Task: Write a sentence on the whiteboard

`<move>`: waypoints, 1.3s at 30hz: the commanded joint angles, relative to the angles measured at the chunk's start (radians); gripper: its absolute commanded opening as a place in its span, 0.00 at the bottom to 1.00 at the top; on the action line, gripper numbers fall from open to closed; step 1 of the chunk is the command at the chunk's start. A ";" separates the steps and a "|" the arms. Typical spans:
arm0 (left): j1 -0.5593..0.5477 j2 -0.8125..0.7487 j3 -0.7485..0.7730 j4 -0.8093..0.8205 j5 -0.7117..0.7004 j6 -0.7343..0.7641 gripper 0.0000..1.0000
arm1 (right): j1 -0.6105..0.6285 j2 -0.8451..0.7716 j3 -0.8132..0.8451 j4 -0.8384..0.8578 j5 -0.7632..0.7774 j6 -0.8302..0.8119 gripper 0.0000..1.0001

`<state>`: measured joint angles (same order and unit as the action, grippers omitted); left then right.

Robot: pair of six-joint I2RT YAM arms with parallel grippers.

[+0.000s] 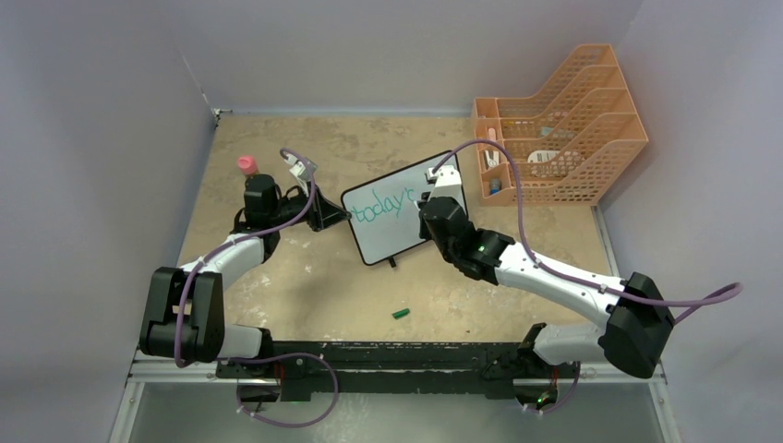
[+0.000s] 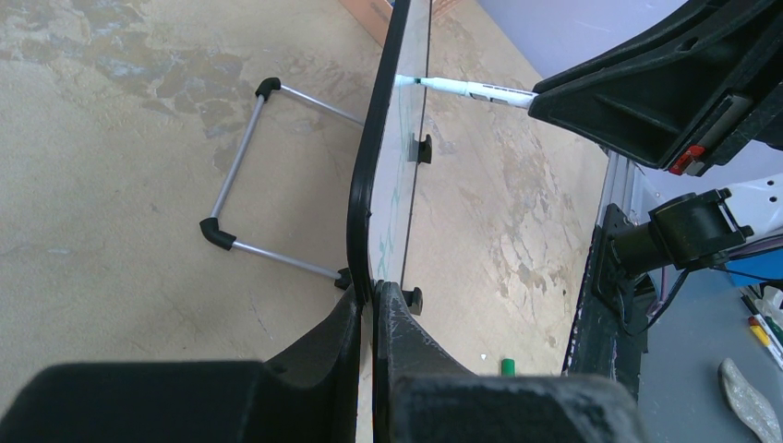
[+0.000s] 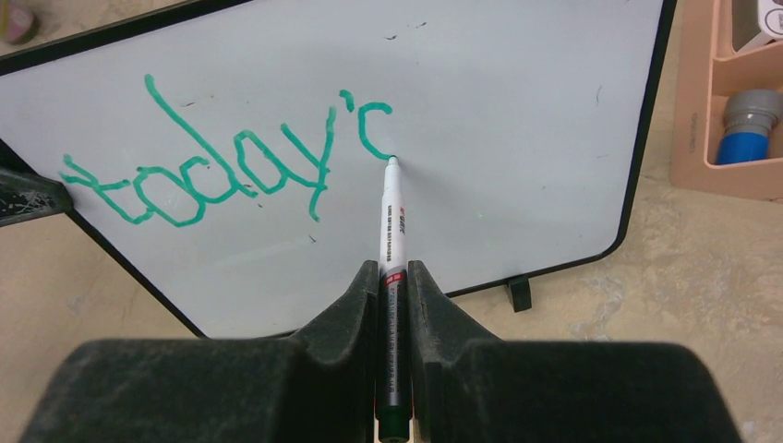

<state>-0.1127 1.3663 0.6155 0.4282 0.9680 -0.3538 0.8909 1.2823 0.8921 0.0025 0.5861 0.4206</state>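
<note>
Whiteboard stands propped near the middle of the tabletop, not far from the orange rack. On it we have "today'" in green, plus a curved stroke that looks like the start of an s. We judge the sentence barely begun: the first word is unfinished and most of the surface is bare. Our left tool is clamped on the near edge of the frame, steadying it. Our right tool is closed tight on the marker, whose tip touches the surface at the end of that curve. A green cap lies on the tabletop, well apart from both.
</note>
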 commanded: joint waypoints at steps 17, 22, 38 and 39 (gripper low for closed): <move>-0.008 -0.008 0.032 0.014 0.006 0.049 0.00 | -0.004 -0.004 0.002 -0.044 -0.020 0.025 0.00; -0.008 -0.009 0.032 0.015 0.008 0.047 0.00 | -0.004 0.003 0.008 -0.045 -0.031 0.021 0.00; -0.009 -0.011 0.032 0.014 0.008 0.047 0.00 | -0.004 0.009 0.046 -0.007 -0.068 0.003 0.00; -0.008 -0.010 0.032 0.014 0.008 0.047 0.00 | -0.005 0.010 0.049 0.010 -0.068 0.002 0.00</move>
<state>-0.1127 1.3663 0.6155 0.4282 0.9684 -0.3538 0.8898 1.2839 0.8936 -0.0471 0.5465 0.4290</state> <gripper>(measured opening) 0.020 0.146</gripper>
